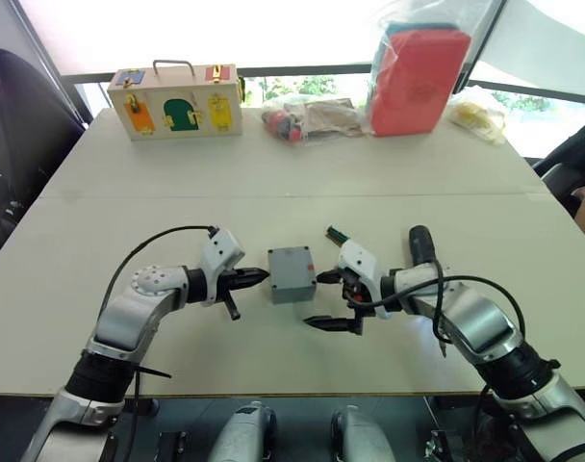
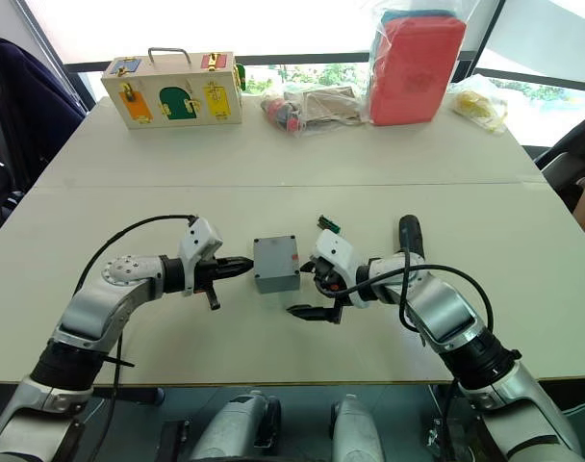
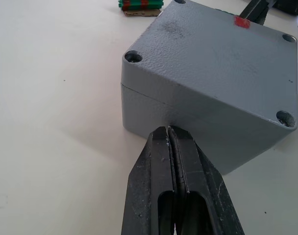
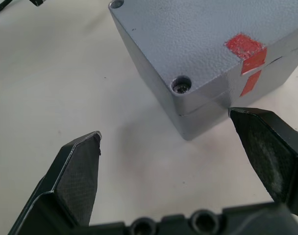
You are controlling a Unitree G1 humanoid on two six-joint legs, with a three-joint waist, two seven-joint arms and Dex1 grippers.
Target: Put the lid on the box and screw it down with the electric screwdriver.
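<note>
We record: box (image 1: 292, 274) grey, lid (image 3: 222, 58) grey with red mark; table (image 1: 129, 212) cream; wooden case (image 1: 175, 100) pale with yellow, green and orange doors; bagged pouch (image 1: 418, 79) red; connector pieces (image 3: 139, 4) green and red.

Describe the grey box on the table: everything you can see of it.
The box is a small, deep, square case of textured grey plastic, its lid already seated, a seam line below it. Recessed screw holes sit at the corners; a red mark crosses one top edge. It stands upright on the table. The left gripper, shut, points at one wall; the right gripper, open, flanks the opposite side.
</note>
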